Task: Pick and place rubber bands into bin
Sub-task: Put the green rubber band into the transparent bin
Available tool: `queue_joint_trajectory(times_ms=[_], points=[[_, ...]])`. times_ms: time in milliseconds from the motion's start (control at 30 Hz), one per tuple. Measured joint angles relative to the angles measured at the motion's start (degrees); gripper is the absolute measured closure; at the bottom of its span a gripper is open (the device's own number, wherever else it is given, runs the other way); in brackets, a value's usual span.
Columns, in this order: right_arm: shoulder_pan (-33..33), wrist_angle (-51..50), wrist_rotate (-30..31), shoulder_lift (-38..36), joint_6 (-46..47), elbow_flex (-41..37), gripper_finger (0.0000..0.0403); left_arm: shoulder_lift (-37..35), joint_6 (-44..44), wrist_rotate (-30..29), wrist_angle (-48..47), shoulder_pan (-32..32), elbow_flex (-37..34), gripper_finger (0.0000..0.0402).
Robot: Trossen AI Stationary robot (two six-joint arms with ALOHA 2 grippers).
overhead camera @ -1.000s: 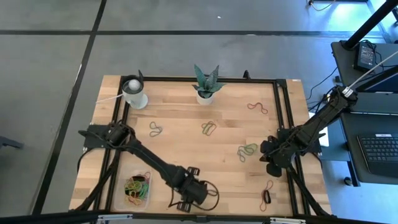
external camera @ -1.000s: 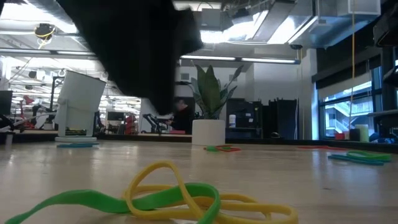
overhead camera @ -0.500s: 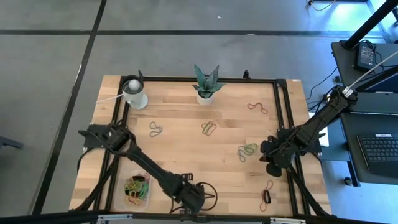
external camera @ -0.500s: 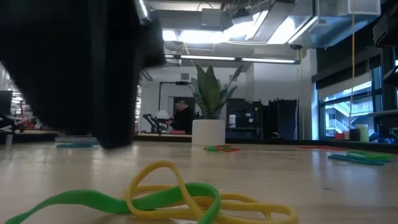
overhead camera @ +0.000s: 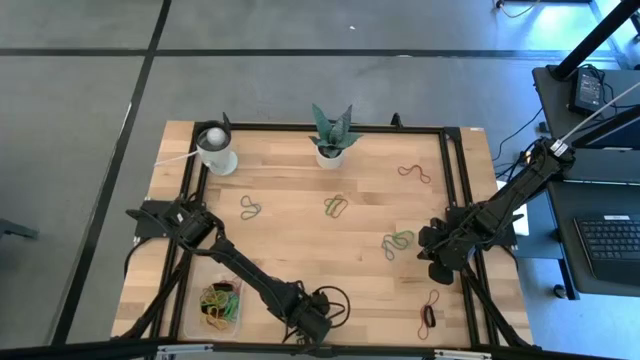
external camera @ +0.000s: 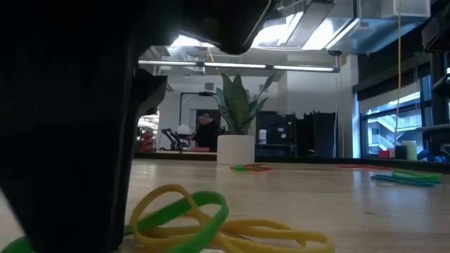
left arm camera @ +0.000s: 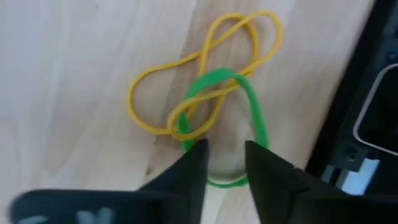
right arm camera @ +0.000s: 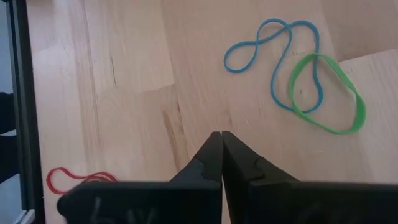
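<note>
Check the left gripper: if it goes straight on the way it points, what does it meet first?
Likely the green rubber band looped with the yellow rubber band; the left gripper is open, fingertips straddling the green loop's edge. Depth unclear.

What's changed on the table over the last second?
The left claw has come down at the table's front edge and now straddles the green band tangled with the yellow band, which has shifted slightly. Nothing gripped yet. The right claw, bin and other bands stayed put.

The left gripper (left arm camera: 225, 163) hangs low over the wooden tabletop (left arm camera: 74, 74), its two dark fingers (left arm camera: 189, 177) parted a little. Between and just ahead of the fingertips lies a green rubber band (left arm camera: 256, 121), tangled with a yellow rubber band (left arm camera: 186, 59) twisted into loops. A black frame rail (left arm camera: 367, 93) runs along the table's edge beside them.
</note>
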Motion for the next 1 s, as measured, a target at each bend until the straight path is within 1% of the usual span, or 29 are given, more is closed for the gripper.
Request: queue_joint_trajectory(times_ms=[67, 133, 200, 300, 467, 567, 733, 1000], points=[[0.0, 0.0, 0.0, 0.0, -0.6, 0.0, 0.0402, -0.3, -0.7, 0.0, -1.3, 0.0, -0.1, 0.0331], [0.0, 0.0, 0.4, 0.0, -1.3, 0.0, 0.0402, -0.7, -0.8, 0.1, -3.1, 0.0, -0.1, 0.0376], [0.0, 0.0, 0.9, 0.0, -1.5, 0.0, 0.0402, -1.4, -0.9, 0.1, -4.1, 0.0, -0.2, 0.0393], [0.0, 0.1, 1.3, 0.0, -1.7, 0.0, 0.0402, -2.3, -0.9, 0.3, -5.3, 0.2, -0.5, 0.0399], [0.0, 0.0, 1.9, 0.0, -1.8, 0.0, 0.0402, -3.6, -2.3, 0.8, -10.0, 0.4, -0.8, 0.04], [0.0, 0.0, 2.0, 0.0, -1.9, 0.0, 0.0402, -4.3, -3.2, 0.8, -11.1, 0.3, -0.7, 0.04], [0.0, 0.0, 2.0, 0.0, -1.9, 0.0, 0.0402, -4.8, -4.6, 0.1, -11.1, 0.2, -0.7, 0.04], [0.0, 0.0, 2.0, 0.0, -1.6, 0.0, 0.0402, -6.1, -3.7, -1.4, -11.8, 0.3, -0.6, 0.04]])
